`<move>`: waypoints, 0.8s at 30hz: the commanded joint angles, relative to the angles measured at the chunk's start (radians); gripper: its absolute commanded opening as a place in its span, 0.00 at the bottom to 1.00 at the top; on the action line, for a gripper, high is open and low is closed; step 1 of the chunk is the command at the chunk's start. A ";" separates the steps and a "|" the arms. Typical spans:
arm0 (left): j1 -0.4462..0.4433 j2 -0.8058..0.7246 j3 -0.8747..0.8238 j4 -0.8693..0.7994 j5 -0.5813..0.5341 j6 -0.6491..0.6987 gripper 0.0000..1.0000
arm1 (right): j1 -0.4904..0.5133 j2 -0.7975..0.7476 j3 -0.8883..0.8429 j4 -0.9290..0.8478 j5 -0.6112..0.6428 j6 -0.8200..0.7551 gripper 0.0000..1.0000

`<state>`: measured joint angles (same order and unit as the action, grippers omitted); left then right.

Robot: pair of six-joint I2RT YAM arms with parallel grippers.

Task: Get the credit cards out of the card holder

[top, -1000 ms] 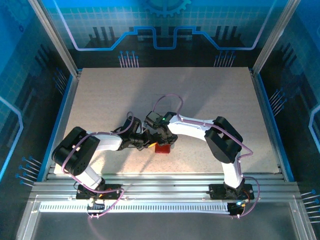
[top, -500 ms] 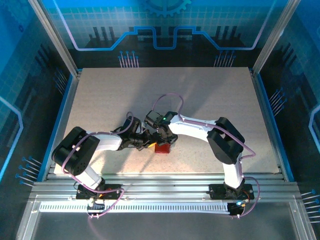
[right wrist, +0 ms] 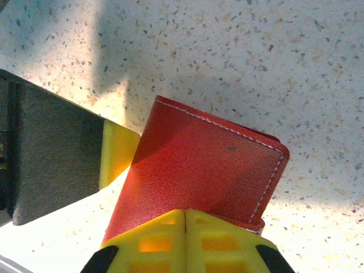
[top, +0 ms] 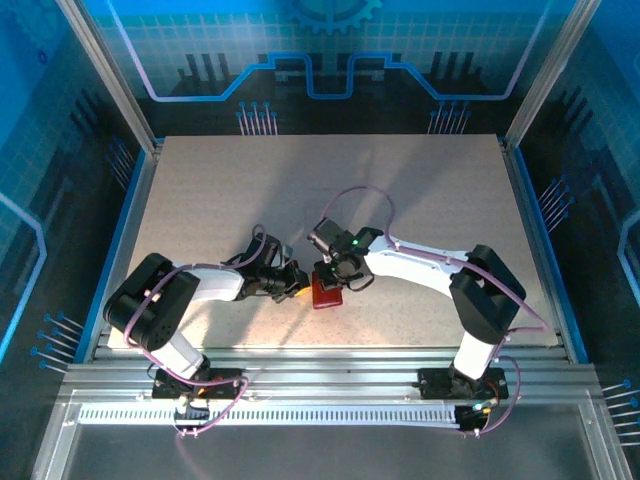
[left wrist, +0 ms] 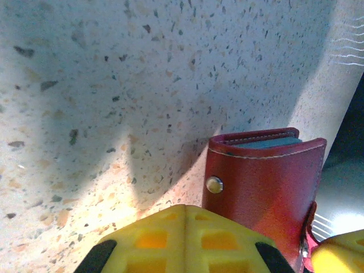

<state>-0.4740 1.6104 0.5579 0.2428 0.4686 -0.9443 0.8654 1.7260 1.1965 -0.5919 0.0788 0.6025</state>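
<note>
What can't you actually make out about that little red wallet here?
- Cards: hidden inside the folded card holder; a bluish sliver peeks out in the left wrist view.
- Grip: in the right wrist view the right gripper covers the holder's near edge.
- Top view: holder small, partly under the right gripper.

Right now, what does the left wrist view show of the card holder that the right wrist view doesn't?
Left wrist adds: the metal snap stud, and a bluish inner edge at the top of the card holder. Right wrist adds: its plain stitched outer face, and a yellow finger of the left hand beside it. Both: the red holder, the speckled table, and a shut hand at the bottom, the right hand in its own view.
</note>
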 commanded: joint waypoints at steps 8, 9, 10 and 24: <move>0.007 -0.154 0.040 -0.251 -0.126 0.050 0.09 | -0.068 -0.059 -0.153 0.225 -0.120 0.085 0.00; 0.006 -0.174 0.047 -0.270 -0.132 0.054 0.10 | -0.070 -0.062 -0.173 0.254 -0.131 0.098 0.00; 0.007 -0.186 0.052 -0.280 -0.131 0.054 0.10 | -0.074 -0.066 -0.190 0.282 -0.140 0.113 0.00; -0.025 -0.063 0.053 -0.061 0.044 -0.069 0.08 | -0.094 -0.108 -0.342 0.522 -0.209 0.213 0.00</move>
<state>-0.4831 1.5143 0.6109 0.1165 0.4610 -0.9714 0.7872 1.6463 0.8841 -0.1284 -0.1005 0.7864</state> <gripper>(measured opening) 0.083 0.050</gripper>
